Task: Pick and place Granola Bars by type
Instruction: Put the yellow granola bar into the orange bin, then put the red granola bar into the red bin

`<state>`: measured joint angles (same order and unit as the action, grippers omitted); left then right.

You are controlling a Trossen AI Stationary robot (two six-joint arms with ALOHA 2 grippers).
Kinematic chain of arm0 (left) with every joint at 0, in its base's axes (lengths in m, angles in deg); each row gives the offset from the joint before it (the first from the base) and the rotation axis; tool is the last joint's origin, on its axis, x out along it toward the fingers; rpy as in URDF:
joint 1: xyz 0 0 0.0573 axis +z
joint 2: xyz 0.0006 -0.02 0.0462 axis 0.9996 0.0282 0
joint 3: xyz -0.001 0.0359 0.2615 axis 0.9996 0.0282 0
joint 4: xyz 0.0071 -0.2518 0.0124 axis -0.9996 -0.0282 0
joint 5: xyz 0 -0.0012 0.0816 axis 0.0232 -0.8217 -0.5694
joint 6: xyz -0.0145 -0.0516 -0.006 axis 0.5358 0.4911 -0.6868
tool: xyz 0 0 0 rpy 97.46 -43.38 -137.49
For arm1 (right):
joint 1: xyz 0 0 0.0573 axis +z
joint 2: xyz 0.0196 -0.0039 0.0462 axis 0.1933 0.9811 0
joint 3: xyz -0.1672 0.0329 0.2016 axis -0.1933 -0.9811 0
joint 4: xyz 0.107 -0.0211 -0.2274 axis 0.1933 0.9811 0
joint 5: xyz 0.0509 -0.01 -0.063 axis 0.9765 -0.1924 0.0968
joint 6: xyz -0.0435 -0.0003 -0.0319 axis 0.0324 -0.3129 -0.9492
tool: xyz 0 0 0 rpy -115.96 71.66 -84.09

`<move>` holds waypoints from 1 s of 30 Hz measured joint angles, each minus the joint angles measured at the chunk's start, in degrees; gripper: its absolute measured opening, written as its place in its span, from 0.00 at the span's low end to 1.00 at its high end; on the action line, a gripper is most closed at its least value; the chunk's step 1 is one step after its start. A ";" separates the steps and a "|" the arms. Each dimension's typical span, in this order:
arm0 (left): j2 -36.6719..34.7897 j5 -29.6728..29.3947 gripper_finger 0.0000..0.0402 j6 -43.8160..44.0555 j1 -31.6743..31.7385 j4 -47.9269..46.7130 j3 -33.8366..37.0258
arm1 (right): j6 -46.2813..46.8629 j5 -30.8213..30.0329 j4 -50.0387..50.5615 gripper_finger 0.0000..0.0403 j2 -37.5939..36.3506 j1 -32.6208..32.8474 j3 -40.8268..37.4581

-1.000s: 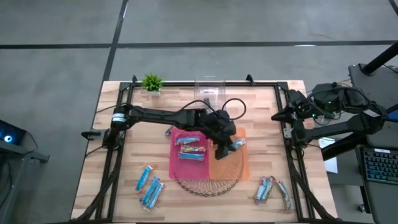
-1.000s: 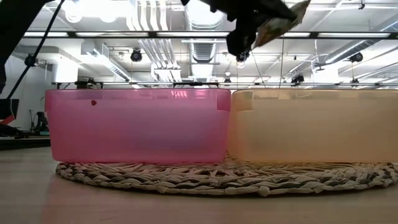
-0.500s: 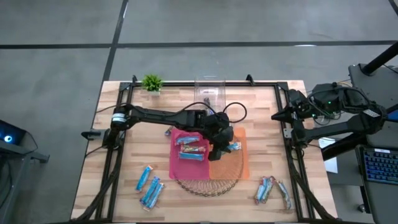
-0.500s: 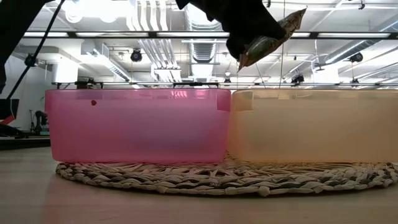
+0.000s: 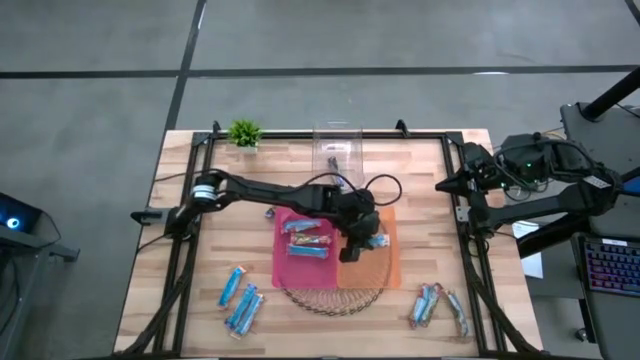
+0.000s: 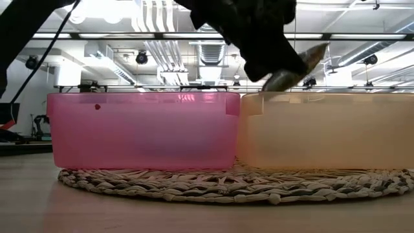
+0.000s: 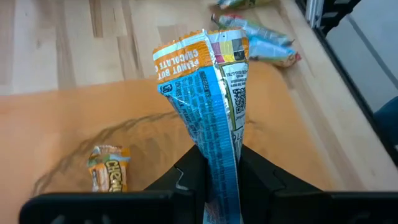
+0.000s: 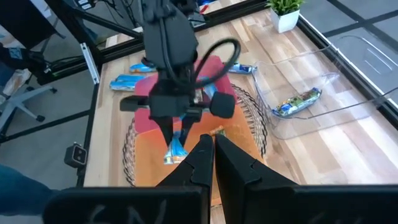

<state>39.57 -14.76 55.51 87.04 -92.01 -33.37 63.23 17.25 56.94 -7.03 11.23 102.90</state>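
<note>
Left gripper (image 7: 221, 171), jaws clamped on a blue granola bar (image 7: 208, 93) by one end, hangs over the orange bin (image 5: 380, 268); the dangling wrapper risks snagging the bin's rim on release.

One camera hangs overhead looking straight down, another sits at table level close against the pink bin (image 6: 142, 129) and orange bin (image 6: 323, 129), and both wrist cameras look onto that same orange bin.

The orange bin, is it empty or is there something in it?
Not empty. One small wrapped bar lies on the orange bin's floor.
</note>
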 joint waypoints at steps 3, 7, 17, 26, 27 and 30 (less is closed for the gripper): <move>1.13 0.00 0.13 0.04 0.00 0.15 0.00 | 0.00 -0.02 -0.01 0.02 0.19 -0.01 0.00; 2.01 0.00 0.13 0.07 -0.02 0.72 0.00 | 0.00 -0.02 0.00 0.02 0.52 0.00 0.00; 2.18 0.00 0.19 0.88 -0.04 0.67 0.00 | -0.02 -0.02 -0.01 0.02 0.57 0.01 0.00; 2.18 -0.70 0.40 1.08 -0.24 -1.29 0.00 | -0.02 -0.69 -0.01 0.02 0.57 0.01 0.00; 2.18 -0.70 0.41 1.07 -0.24 -1.30 0.00 | -0.04 -1.29 -0.02 0.02 0.57 0.00 0.00; 2.18 -0.70 0.42 1.04 -0.26 -1.99 0.00 | -0.27 -1.49 -0.04 0.02 0.57 -0.01 0.00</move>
<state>41.75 -15.46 56.55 86.78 -94.00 -33.37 62.96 15.77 56.91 -6.47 11.22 102.90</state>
